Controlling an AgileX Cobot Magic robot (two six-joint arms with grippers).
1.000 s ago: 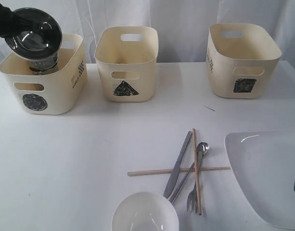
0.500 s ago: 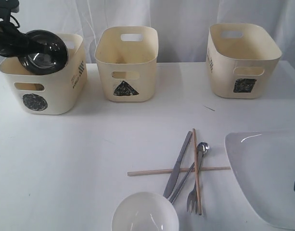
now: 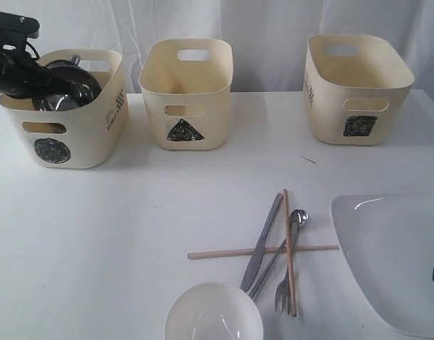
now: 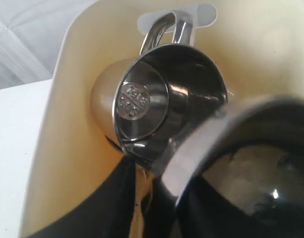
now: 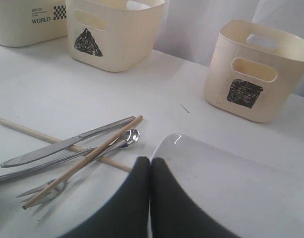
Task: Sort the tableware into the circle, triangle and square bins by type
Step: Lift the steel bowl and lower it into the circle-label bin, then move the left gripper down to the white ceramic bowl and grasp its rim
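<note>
My left gripper (image 4: 166, 174) reaches down into the circle tub (image 3: 96, 134). Its jaws stand slightly apart around the rim of the steel bowl (image 4: 206, 134), and a thin gap shows beside the outer finger (image 4: 109, 208). The bowl (image 3: 71, 88) rests in the tub against a steel mug (image 4: 156, 104) lying on its side. My right gripper (image 5: 151, 159) is shut and empty, over the edge of the big white plate (image 5: 231, 183). A knife (image 3: 261, 241), spoon (image 3: 296, 218), fork (image 3: 282, 294) and two crossed chopsticks (image 3: 231, 252) lie mid-table, near the white bowl (image 3: 213, 315).
The triangle tub (image 3: 188, 85) stands at the back middle and the square bin (image 3: 358, 85) at the back right, both seemingly empty. The plate (image 3: 393, 255) fills the front right corner. A white curtain hangs behind the table.
The left arm has lowered the steel bowl from above the circle tub down into it. Its jaws have parted a little around the rim. The right arm has not moved.
</note>
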